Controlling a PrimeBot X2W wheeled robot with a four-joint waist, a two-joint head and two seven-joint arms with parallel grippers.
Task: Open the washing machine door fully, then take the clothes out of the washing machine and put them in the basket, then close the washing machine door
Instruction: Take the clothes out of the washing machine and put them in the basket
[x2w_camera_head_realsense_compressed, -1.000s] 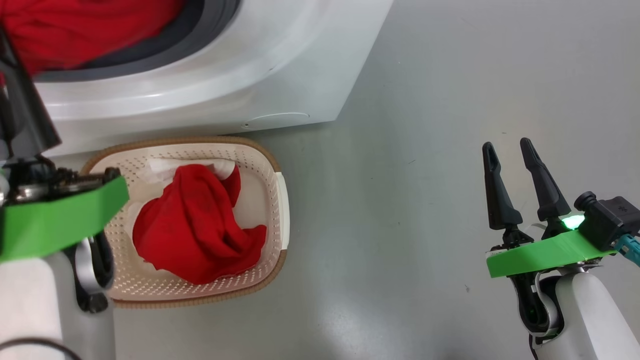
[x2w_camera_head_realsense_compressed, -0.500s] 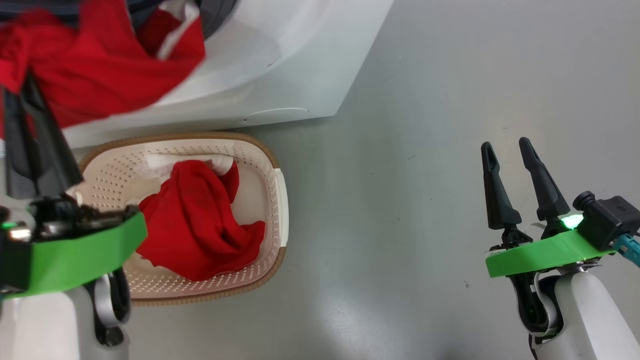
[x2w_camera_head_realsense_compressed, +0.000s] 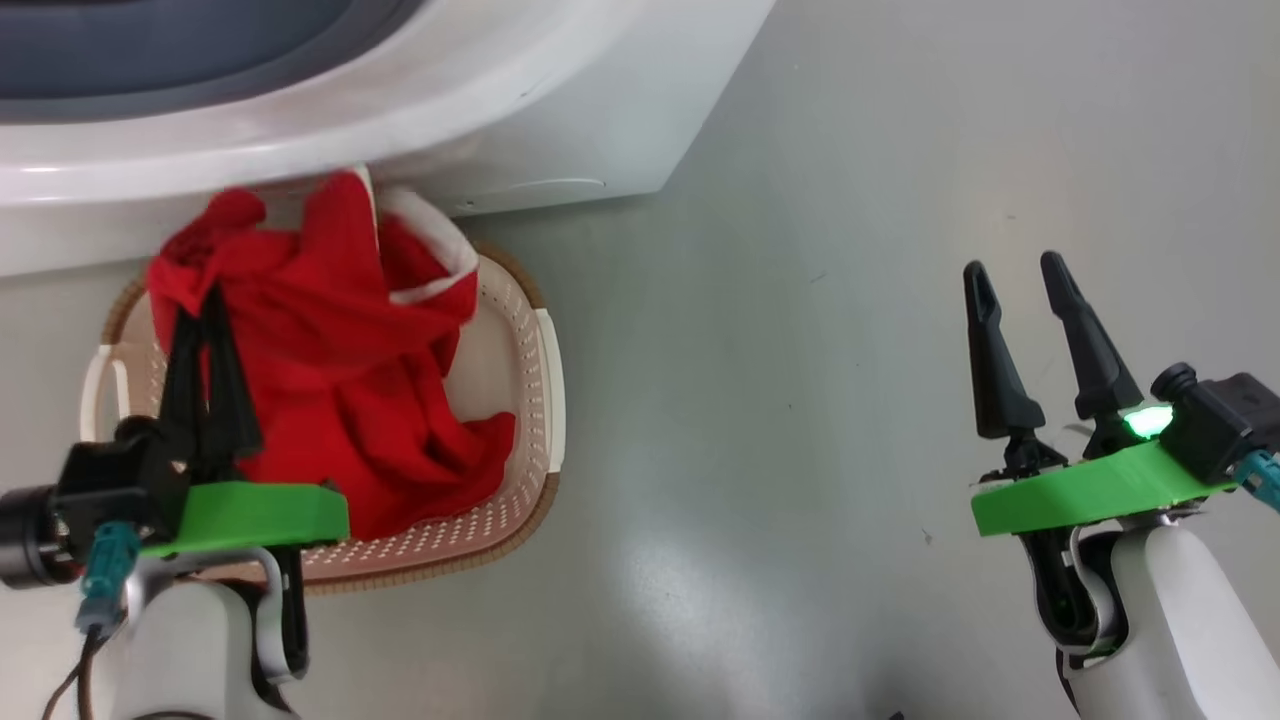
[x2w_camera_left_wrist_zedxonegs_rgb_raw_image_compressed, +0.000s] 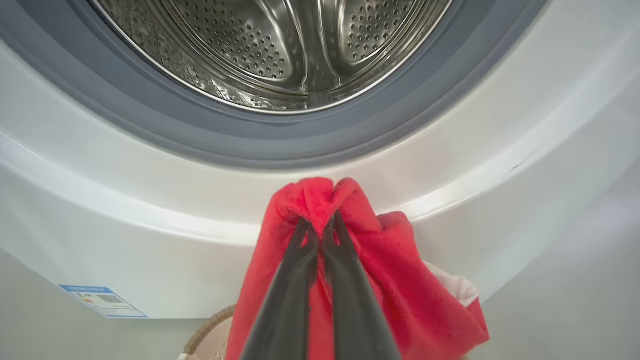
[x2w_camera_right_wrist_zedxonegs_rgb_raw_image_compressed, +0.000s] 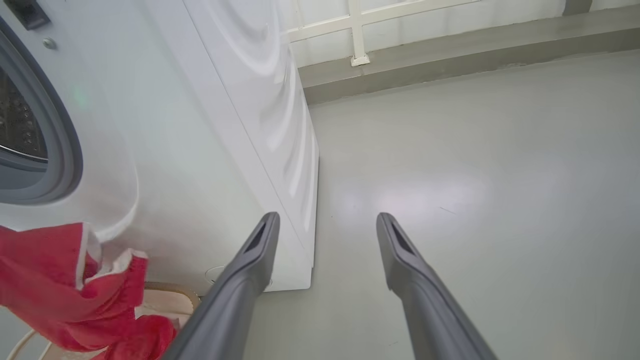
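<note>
basket (x2w_camera_head_realsense_compressed: 530, 420) floor mostly hidden under clothes (x2w_camera_head_realsense_compressed: 320, 340), washing machine (x2w_camera_head_realsense_compressed: 560, 90) cut off at top

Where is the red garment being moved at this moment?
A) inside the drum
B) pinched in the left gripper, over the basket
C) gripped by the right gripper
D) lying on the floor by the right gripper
B: the left gripper is closed on a bunch of the red garment, which hangs over the basket; the right gripper stands open, holding nothing.
</note>
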